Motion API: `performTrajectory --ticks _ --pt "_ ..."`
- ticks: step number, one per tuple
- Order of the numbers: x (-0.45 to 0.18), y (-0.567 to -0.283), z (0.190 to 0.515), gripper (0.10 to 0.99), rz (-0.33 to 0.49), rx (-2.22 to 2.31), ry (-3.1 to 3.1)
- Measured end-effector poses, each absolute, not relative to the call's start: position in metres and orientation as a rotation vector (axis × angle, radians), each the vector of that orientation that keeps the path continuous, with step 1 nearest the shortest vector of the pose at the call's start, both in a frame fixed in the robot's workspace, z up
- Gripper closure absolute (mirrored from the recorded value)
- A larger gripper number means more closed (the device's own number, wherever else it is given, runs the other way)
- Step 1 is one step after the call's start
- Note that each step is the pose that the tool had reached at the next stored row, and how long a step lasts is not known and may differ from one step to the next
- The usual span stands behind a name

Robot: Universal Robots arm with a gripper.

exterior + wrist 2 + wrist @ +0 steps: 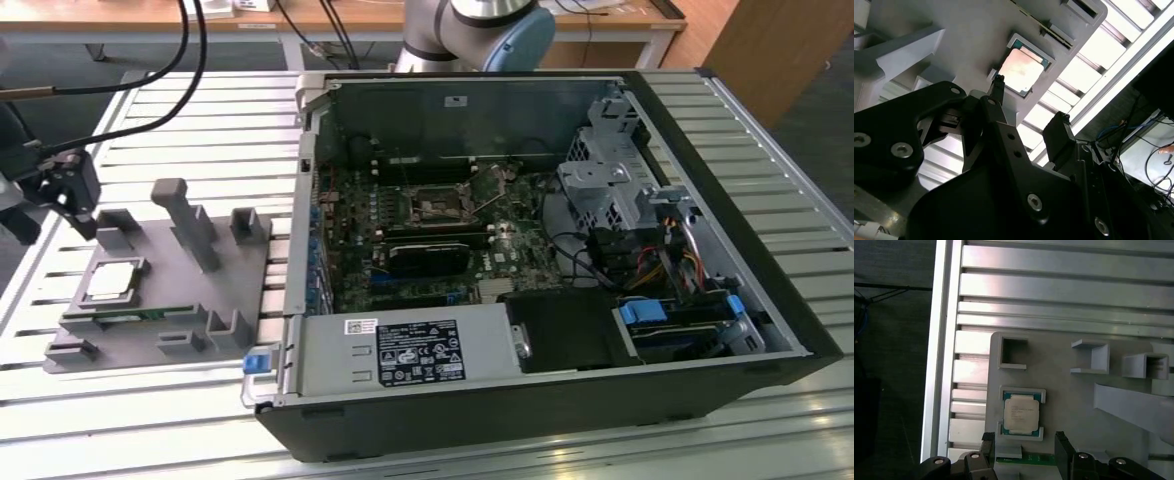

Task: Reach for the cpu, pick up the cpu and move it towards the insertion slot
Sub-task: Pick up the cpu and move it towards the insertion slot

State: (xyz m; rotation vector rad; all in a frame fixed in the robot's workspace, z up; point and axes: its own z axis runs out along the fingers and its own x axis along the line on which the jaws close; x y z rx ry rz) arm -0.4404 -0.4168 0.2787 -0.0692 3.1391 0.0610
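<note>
The cpu point(114, 279) is a flat square chip with a silvery top. It lies in a framed pocket of the grey fixture plate point(160, 262) at the exterior view's left. It shows in both wrist views as the cpu point(1021, 70) point(1020, 413), seated in its pocket. My gripper point(74, 205) hangs above the plate's far left corner, a short way off the chip. It is open point(1025, 446), its black fingers point(999, 86) apart with nothing between them. The insertion slot point(434, 205) is a dark square socket with a metal frame on the motherboard inside the open computer case point(727, 150).
A thin green memory stick point(134, 318) lies on edge in the fixture plate just in front of the chip. Grey posts and brackets point(184, 222) stand up from the plate. The case walls rise around the motherboard. Everything rests on a slatted aluminium table point(200, 120).
</note>
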Motion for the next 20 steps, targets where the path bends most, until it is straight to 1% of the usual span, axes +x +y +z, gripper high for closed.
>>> performTrajectory --ticks 20 --pt "-0.439 -0.418 0.255 0.498 0.061 -0.069 3.132"
